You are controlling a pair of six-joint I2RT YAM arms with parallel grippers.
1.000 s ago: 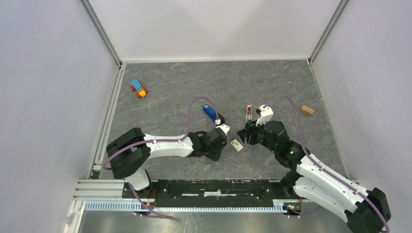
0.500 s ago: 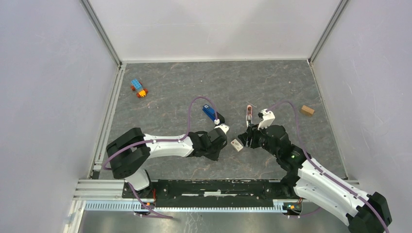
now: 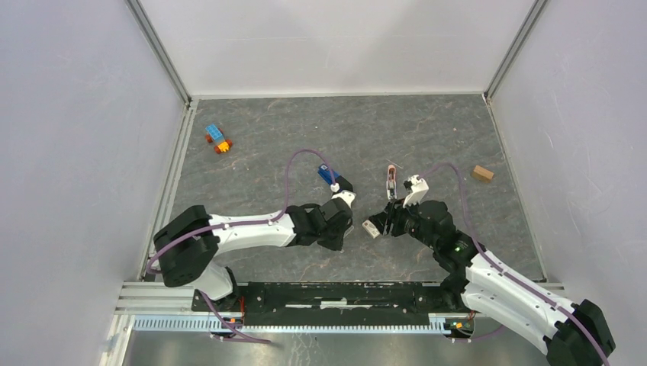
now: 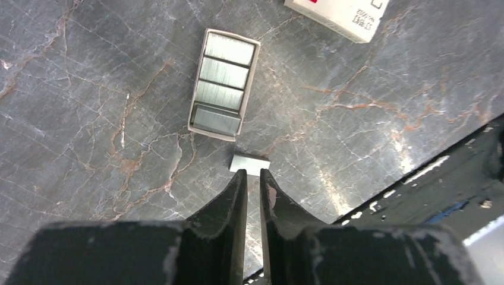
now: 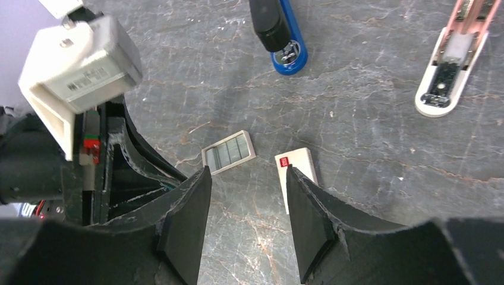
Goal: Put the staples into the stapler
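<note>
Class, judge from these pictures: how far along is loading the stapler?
Done: one strip of staples lies loose beside its tray. In hand: the left gripper, jaws narrowly apart, points at the strip, gripping nothing; the right gripper hangs open. Left: pick up, load the stapler.

Two arms, cased in white and jointed in black.
A purple cable [image 3: 289,171] is carried by the left arm [image 3: 244,229] and the right arm [image 3: 496,278]; a green light [image 3: 458,246] is shown on the latter.
</note>
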